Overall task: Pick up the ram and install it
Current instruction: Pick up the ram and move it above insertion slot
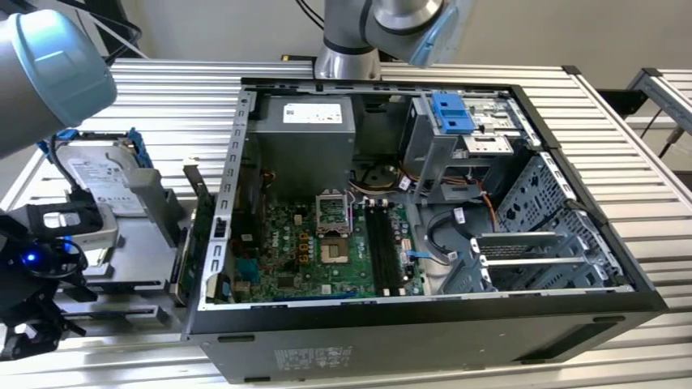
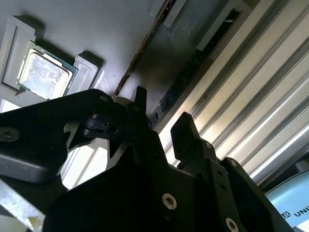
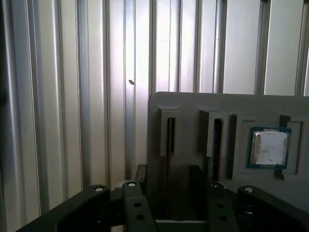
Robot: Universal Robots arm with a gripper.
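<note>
The ram point(image 3: 170, 137) is a thin dark stick standing on edge in a slot of a grey holder block point(image 3: 193, 104); its brownish edge point(image 2: 145, 46) also shows in the second wrist view. My gripper point(image 3: 169, 181) hovers over that slot, open, one black finger point(image 3: 140, 174) on each side of the stick and not closed on it. The two fingertips point(image 2: 140, 99) stand apart in the second wrist view. In the exterior view the gripper point(image 1: 38, 324) is at the lower left, beside the open computer case, whose black memory slots point(image 1: 378, 235) lie on the motherboard.
A second slot point(image 3: 216, 137) and a square silver chip point(image 3: 269, 147) sit in the same holder. A silver hard drive with a blue bracket point(image 1: 103, 178) stands behind the holder. The case wall point(image 1: 222, 235) rises close by. Ribbed aluminium table point(image 1: 184, 89) lies all round.
</note>
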